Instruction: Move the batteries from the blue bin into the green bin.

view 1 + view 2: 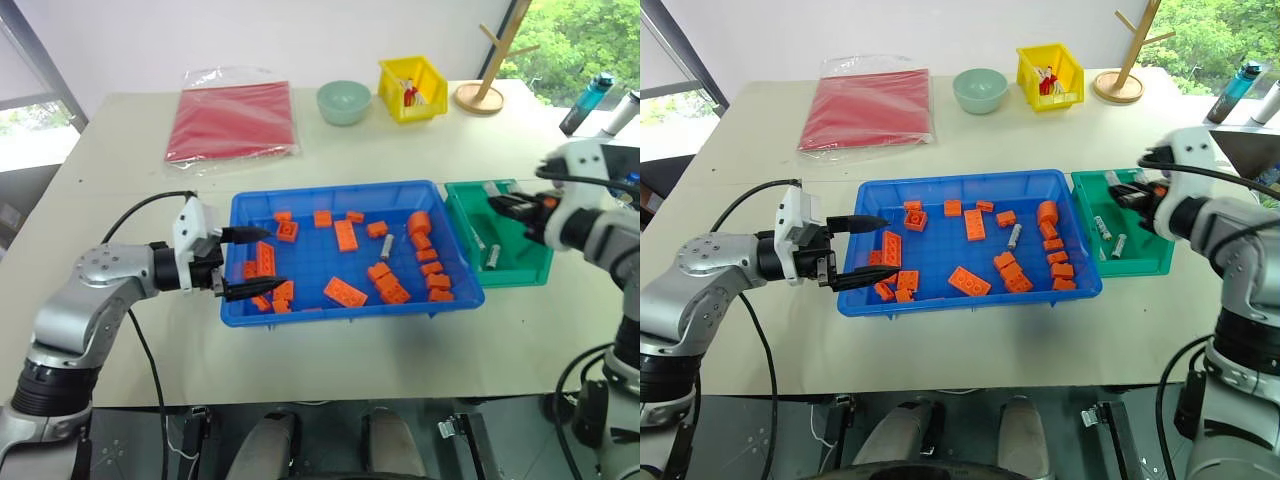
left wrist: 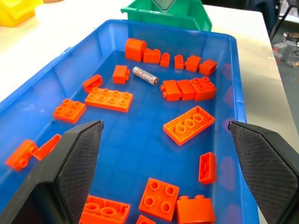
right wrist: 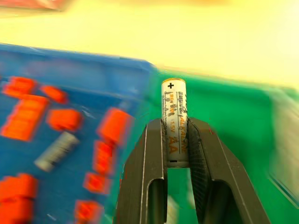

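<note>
The blue bin [image 1: 238,262], a wide shallow bright-blue tray, sits mid-table scattered with orange bricks; one silver-grey battery [image 1: 387,245] lies flat on its floor a little toward three o'clock of centre, long axis running roughly twelve to six. Touching the tray's three o'clock side stands the green bin [image 1: 455,205], smaller, deeper, teal. Two batteries [image 1: 493,258] lie on its floor, side by side but slightly apart. Another AA battery [image 3: 174,122], white-labelled with the plus end outermost, is clamped between the right gripper [image 3: 176,140] fingers above the green bin.
</note>
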